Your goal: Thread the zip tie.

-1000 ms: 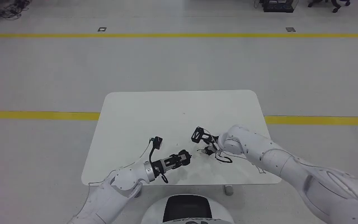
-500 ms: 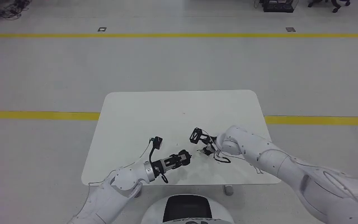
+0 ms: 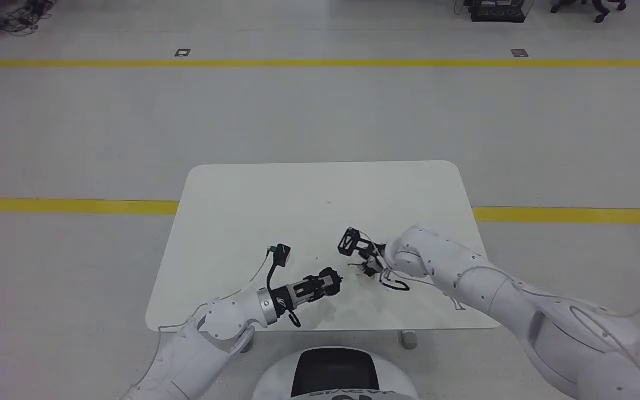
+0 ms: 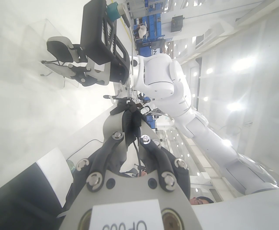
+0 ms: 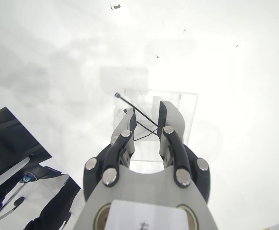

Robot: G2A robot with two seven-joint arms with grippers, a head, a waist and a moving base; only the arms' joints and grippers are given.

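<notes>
A thin black zip tie (image 5: 139, 113) lies bent across a small clear plastic stand (image 5: 187, 122) on the white table (image 3: 300, 200). Its head points away from the stand's near edge. My right gripper (image 5: 147, 107) is open, one finger on each side of the tie, and the tie touches one pad (image 5: 160, 117). The left wrist view shows the same right gripper (image 4: 55, 62) low over the stand, the zip tie (image 4: 50, 62) between its fingers. My left gripper (image 4: 128, 115) hovers a short way off near the table's front edge, its black pads pressed together. Whether they hold anything cannot be seen. In the top view the left gripper (image 3: 335, 279) and right gripper (image 3: 366, 266) nearly face each other.
A few small dark specks (image 5: 115, 7) lie on the table beyond the stand. The table's front edge (image 3: 330, 328) runs close behind both grippers. The far half of the table is bare white surface.
The right arm has shifted slightly toward the left gripper. The left arm has not moved.
</notes>
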